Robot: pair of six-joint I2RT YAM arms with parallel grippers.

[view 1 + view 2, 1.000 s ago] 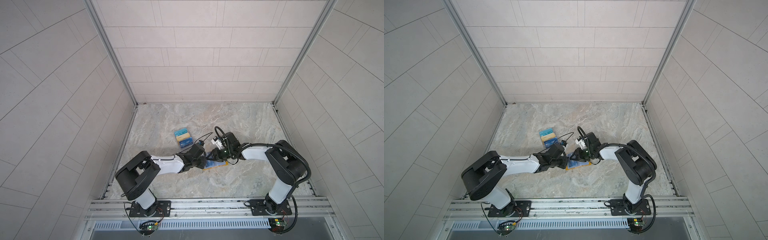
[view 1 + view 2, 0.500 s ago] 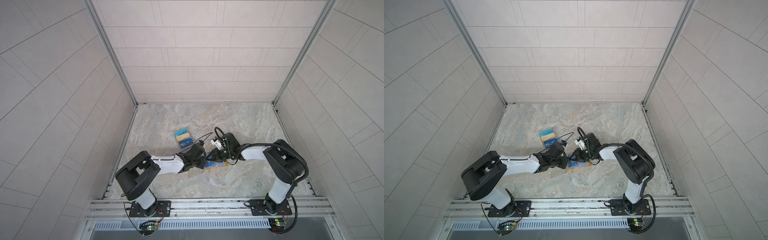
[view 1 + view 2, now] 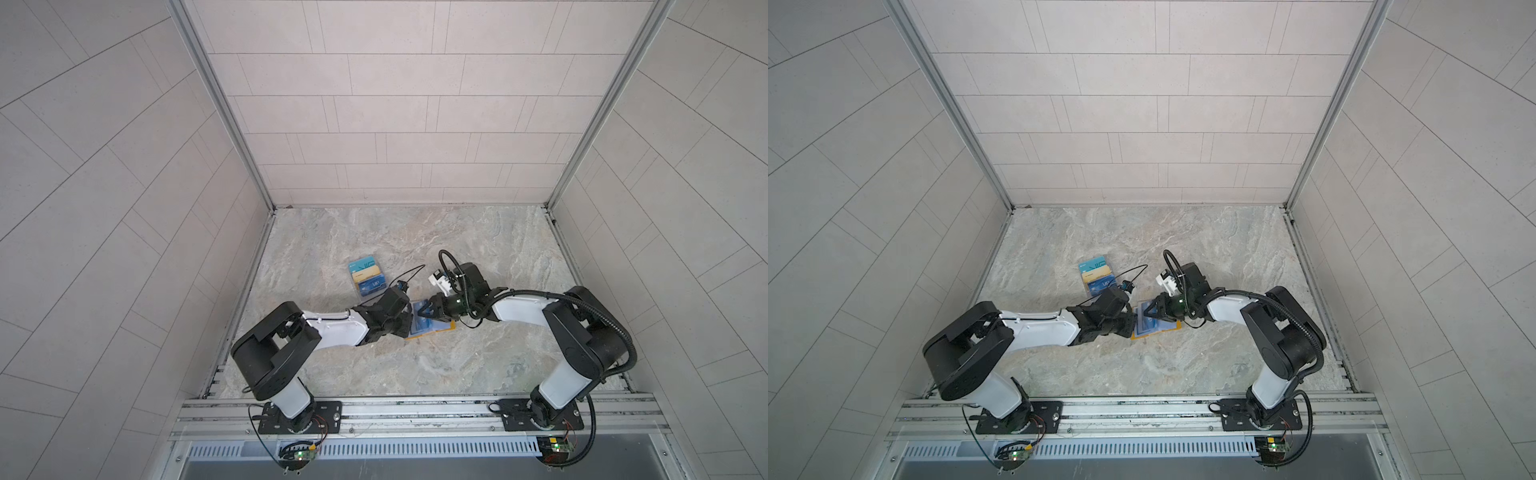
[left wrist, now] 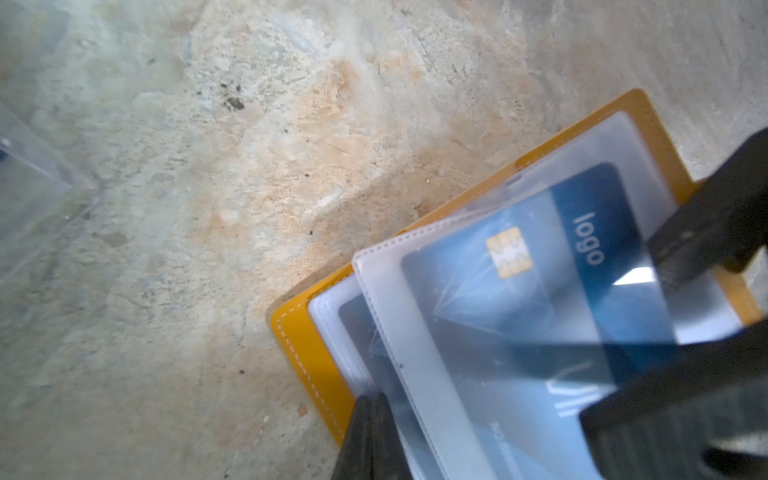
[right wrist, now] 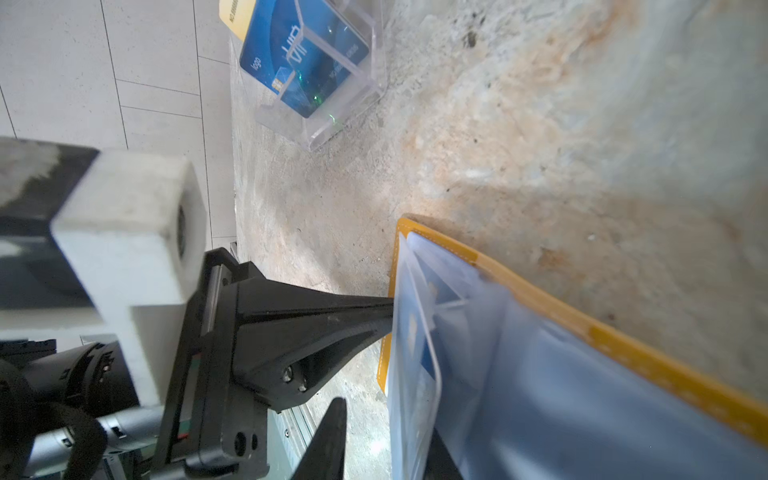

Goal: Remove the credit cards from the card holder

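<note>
Marbled tabletop (image 3: 478, 257), open card holder (image 3: 430, 329) lying flat, clear stand (image 3: 368, 277) nearby

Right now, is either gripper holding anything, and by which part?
Right gripper straddles the card holder's lifted sleeve with the blue card, jaws apart, not clamped. Left gripper is shut at a lower sleeve's edge; pinch cannot be told.
</note>
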